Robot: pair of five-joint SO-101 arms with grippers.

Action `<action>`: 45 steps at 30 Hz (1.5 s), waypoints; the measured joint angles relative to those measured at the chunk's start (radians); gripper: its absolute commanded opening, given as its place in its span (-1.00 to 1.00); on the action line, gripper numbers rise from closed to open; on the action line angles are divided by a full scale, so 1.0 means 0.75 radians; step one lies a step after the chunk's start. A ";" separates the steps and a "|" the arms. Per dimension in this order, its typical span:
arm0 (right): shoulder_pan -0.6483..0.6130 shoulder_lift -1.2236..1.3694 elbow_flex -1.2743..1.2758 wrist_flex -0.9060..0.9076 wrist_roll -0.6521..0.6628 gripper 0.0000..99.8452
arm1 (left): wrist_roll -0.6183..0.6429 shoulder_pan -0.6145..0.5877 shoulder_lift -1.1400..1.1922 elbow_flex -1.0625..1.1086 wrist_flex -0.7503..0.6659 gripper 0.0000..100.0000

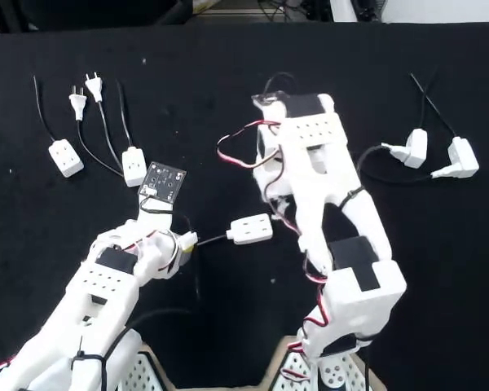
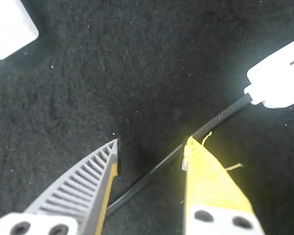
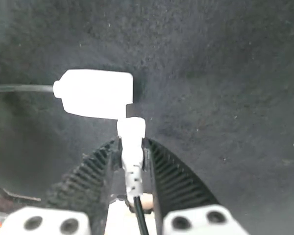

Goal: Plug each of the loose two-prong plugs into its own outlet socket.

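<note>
A white socket block (image 1: pixel 251 229) lies mid-table with its black cord (image 2: pixel 157 171) running toward the left arm. My left gripper (image 2: pixel 152 144) is open, its grey and yellow fingers straddling that cord just behind the block (image 2: pixel 277 81). In the high view this gripper (image 1: pixel 186 241) sits at the block's cord end. My right gripper (image 3: pixel 131 147) is shut on a white plug (image 3: pixel 131 134), whose tip is held above the end of the block (image 3: pixel 95 93). The prongs are hidden. Two loose plugs (image 1: pixel 78 102) (image 1: pixel 93 84) lie at the far left.
Two small white sockets (image 1: pixel 65 156) (image 1: pixel 134 165) lie at the left, one of them (image 2: pixel 10 27) near the left gripper. Two more white plug pieces (image 1: pixel 414 148) (image 1: pixel 460 157) with cords rest at the far right. The right arm (image 1: pixel 334 204) spans the table's middle.
</note>
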 measured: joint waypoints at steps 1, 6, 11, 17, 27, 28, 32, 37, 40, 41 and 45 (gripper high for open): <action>-0.023 0.000 0.004 0.000 0.000 -0.98 | 0.000 0.000 0.000 0.000 0.000 -0.56; -0.104 0.000 0.016 0.000 0.000 -0.98 | 0.000 0.000 0.000 0.000 0.000 -0.56; -0.115 0.018 0.082 -0.059 -0.057 -0.98 | 0.000 0.000 0.000 0.000 0.000 -0.56; -0.119 0.084 0.088 -0.084 -0.088 -0.98 | 0.000 0.000 0.000 0.000 0.000 -0.56; -0.119 0.084 0.088 -0.086 -0.096 -0.98 | 0.000 0.000 0.000 0.000 0.000 -0.56; -0.119 0.086 0.088 -0.092 -0.098 -0.98 | 0.000 0.000 0.000 0.000 0.000 -0.56; -0.119 0.086 0.088 -0.100 -0.100 -0.98 | 0.000 0.000 0.000 0.000 0.000 -0.56; -0.147 0.094 0.063 -0.051 -0.143 -0.98 | 0.000 0.000 0.000 0.000 0.000 -0.56; -0.186 0.102 0.043 -0.016 -0.151 -0.98 | 0.000 0.000 0.000 0.000 0.000 -0.56; -0.196 0.102 0.043 -0.012 -0.153 -0.98 | 0.000 0.000 0.000 0.000 0.000 -0.56; -0.209 0.102 0.039 -0.010 -0.155 -0.98 | 0.000 0.000 0.000 0.000 0.000 -0.56</action>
